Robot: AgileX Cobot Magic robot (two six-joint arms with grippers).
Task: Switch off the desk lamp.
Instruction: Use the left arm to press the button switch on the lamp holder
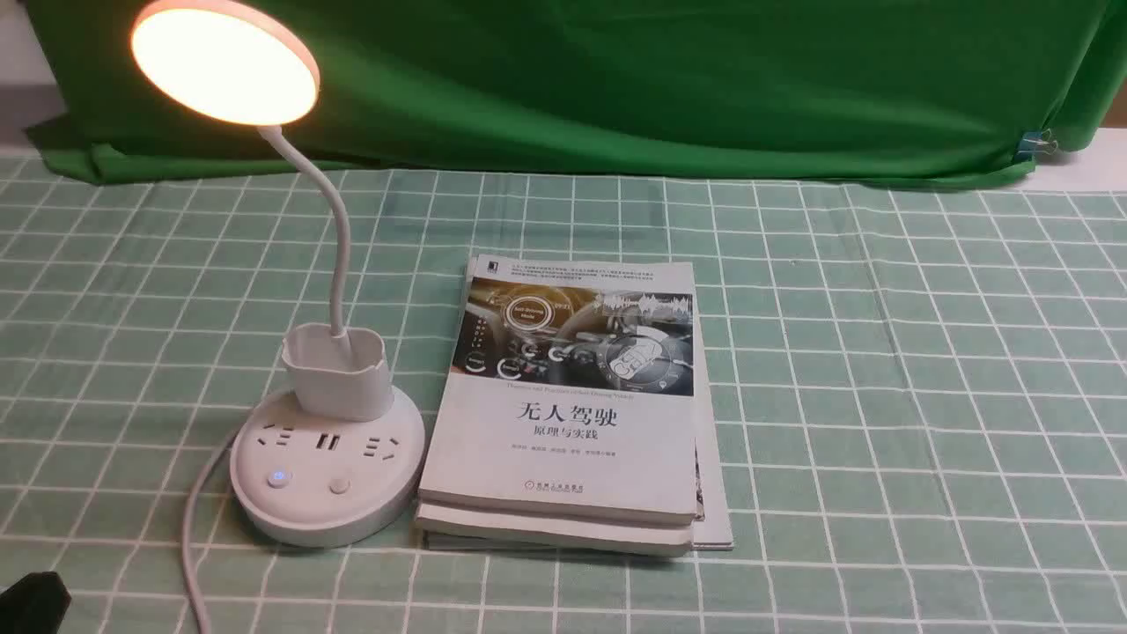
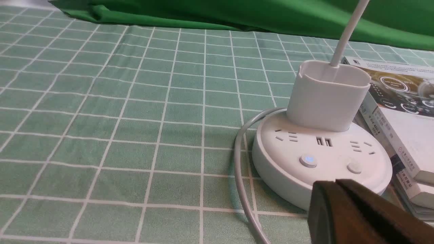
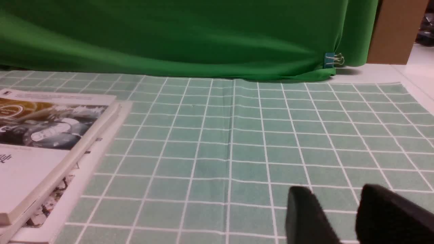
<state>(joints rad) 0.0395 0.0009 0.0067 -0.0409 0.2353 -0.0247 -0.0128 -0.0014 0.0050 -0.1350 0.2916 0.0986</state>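
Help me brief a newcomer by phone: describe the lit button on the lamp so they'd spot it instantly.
On the green checked tablecloth, left of the stacked books, stands the glowing white desk lamp. Its round base carries two round buttons along the near edge. The left button glows blue; the right button is unlit white.

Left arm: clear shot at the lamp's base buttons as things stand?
Probably yes. The left pincer hangs shut near the base of the desk lamp, nothing between it and the two buttons; the cup holder stands behind them, the books off to the side.
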